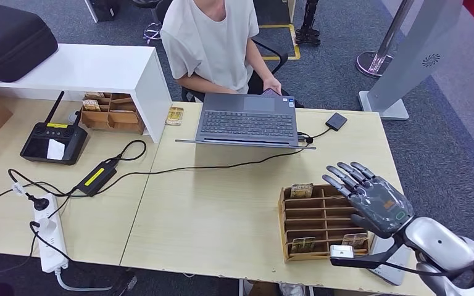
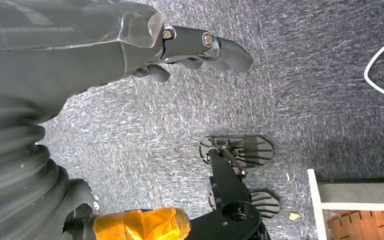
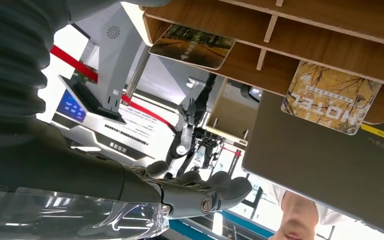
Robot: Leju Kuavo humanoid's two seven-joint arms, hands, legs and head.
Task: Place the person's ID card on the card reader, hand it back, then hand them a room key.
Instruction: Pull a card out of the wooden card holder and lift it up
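My right hand (image 1: 370, 197) hovers open, fingers spread, above the far right corner of a wooden card rack (image 1: 296, 213) on the table's right side. Key cards printed HOTEL stand in its slots (image 1: 301, 190) (image 1: 353, 240). The right wrist view shows a HOTEL key card (image 3: 330, 97) in the rack (image 3: 280, 30) close by, with my fingers (image 3: 200, 192) stretched out and holding nothing. A small dark cabled box (image 1: 336, 121) lies right of the laptop (image 1: 250, 120). The seated person (image 1: 213, 43) has a hand at the laptop's back edge. My left hand (image 2: 180, 45) hangs over the carpet, holding nothing.
A white shelf (image 1: 99, 71) with a black case (image 1: 9, 34) stands at the back left, a second wooden rack (image 1: 111, 112) under it. A remote controller (image 1: 54, 140), power adapter (image 1: 95, 177) and power strip (image 1: 46, 231) with cables lie on the left. A white kiosk stand (image 1: 407, 55) rises at the right.
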